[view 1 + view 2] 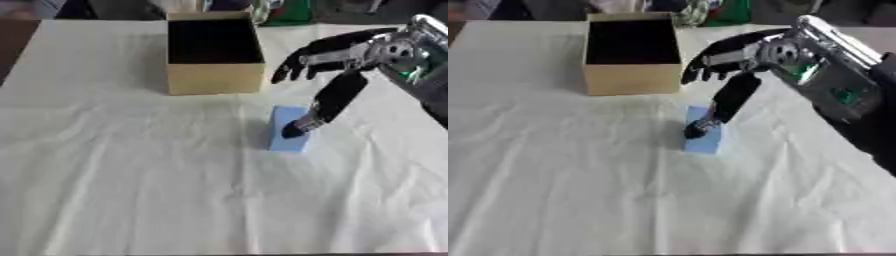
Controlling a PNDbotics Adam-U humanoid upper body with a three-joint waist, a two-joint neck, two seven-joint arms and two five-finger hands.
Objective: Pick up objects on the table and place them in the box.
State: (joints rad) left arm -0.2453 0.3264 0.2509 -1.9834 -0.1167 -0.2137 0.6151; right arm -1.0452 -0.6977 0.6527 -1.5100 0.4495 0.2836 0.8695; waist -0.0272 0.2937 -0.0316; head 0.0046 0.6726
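A light blue rectangular block (286, 129) lies flat on the white cloth, a little in front of the box. The box (213, 51) is open-topped cardboard, tan outside and dark inside, and nothing shows in it. My right hand (337, 55) reaches in from the upper right and hovers above the block. Its fingers (293, 67) are spread and nearly straight, pointing toward the box, and its thumb (325, 107) hangs down with the tip over the block's middle. Nothing is held in the hand. My left hand shows in neither view.
A wrinkled white cloth (131, 175) covers the table. Dark and green clutter (293, 12) lies beyond the far edge, behind the box. My right forearm (833, 75) fills the upper right.
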